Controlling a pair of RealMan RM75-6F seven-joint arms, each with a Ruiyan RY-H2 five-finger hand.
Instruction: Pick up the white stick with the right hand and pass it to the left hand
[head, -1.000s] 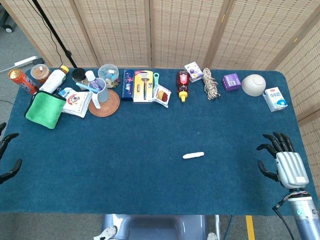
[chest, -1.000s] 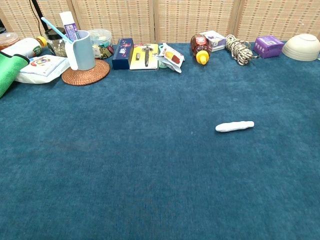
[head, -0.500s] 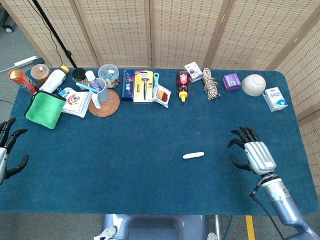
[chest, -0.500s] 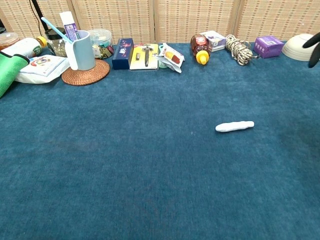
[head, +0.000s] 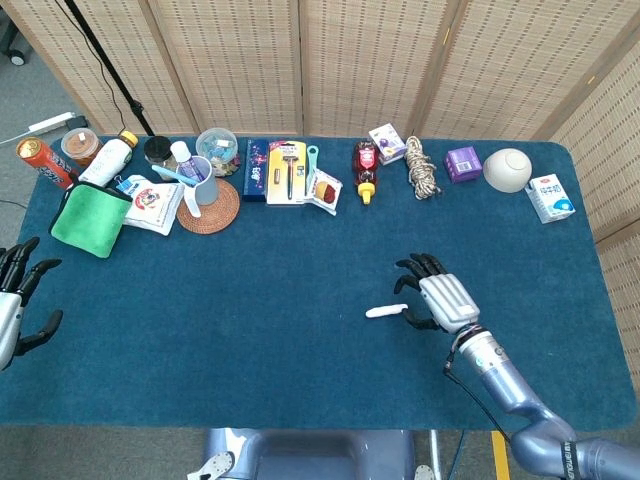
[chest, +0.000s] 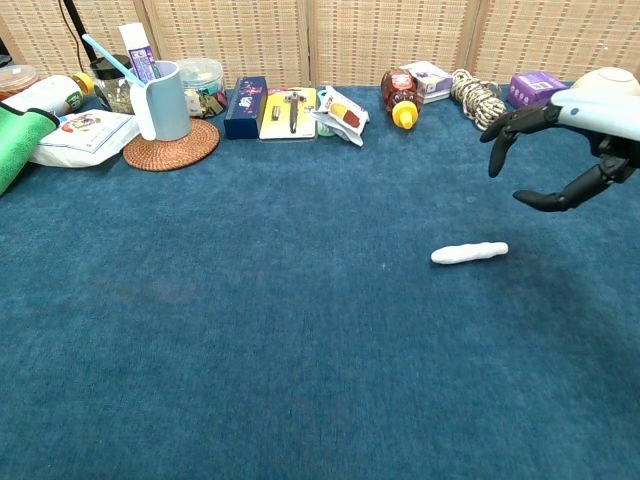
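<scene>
The white stick (head: 386, 311) lay flat on the table (head: 300, 370), a short, smooth, rounded rod with slightly lumpy ends, pale against the deep blue, felt-like cloth that covered the whole top. The right hand (head: 437, 298) hung just beside it on the stick's right end, above the cloth and holding nothing; its dark, jointed fingers (chest: 505, 127) were spread and curved downward, thumb set apart from the rest, with a silvery ribbed plate over its back. In the chest view the same hand (chest: 560, 150) stood clear of the stick (chest: 469, 253), not touching it. The left hand (head: 15, 300) sat well apart at the table's left edge, its black fingers splayed and empty.

Along the far edge ran a row of odds and ends: a folded green cloth (head: 90, 220), a grey mug (chest: 165, 100) on a round woven coaster (chest: 172, 147), a coil of braided rope (head: 422, 168), a small purple box (head: 463, 163) and an upturned pale bowl (head: 507, 169).
</scene>
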